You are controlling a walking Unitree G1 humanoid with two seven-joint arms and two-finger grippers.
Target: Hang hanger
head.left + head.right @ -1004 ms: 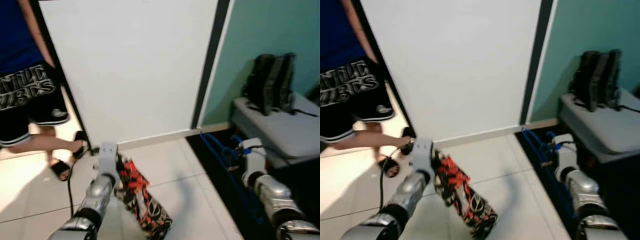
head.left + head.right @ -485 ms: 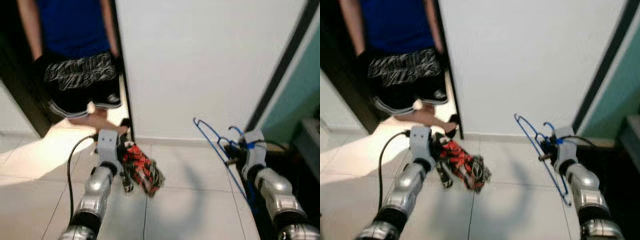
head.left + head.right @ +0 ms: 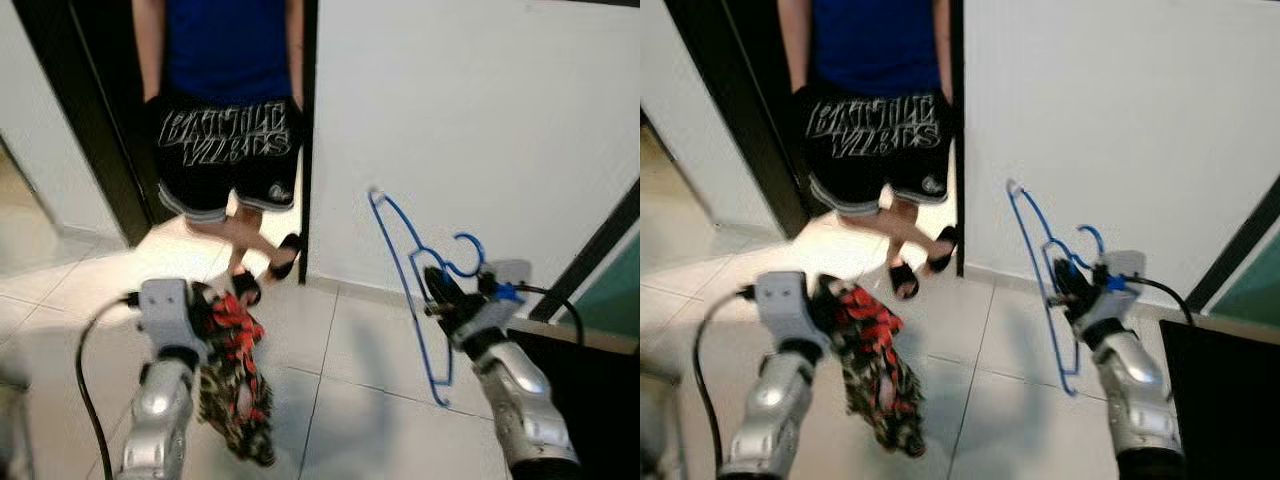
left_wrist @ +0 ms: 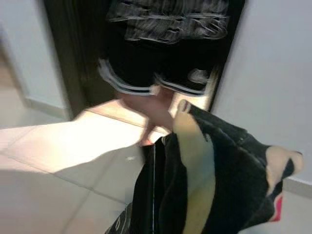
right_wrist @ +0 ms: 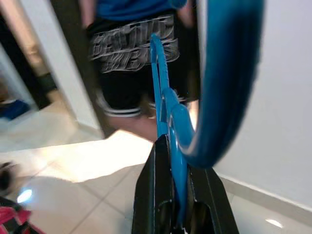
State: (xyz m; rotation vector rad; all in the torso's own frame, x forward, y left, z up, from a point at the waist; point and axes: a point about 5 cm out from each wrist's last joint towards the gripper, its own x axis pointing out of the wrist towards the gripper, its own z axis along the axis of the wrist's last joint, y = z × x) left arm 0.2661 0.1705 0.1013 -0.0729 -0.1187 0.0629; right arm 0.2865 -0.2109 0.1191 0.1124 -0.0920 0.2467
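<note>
White wall (image 3: 480, 120), pale tiled floor (image 3: 350, 350), dark doorway (image 3: 90, 130)

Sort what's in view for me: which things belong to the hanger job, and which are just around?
In the job:
- blue hanger, clamped in the right pincer
- red and black patterned garment, held by the left pincer

Just around:
- person standing in the doorway
- white wall
- tiled floor

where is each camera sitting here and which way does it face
Left and right eye views: on the head, looking forward and down at tiled floor, both silver arms showing.
Left wrist view: along the left end effector, which grips a red patterned garment.
Right wrist view: along the right end effector, shut on the blue hanger.
Shared: a person standing in the doorway.
</note>
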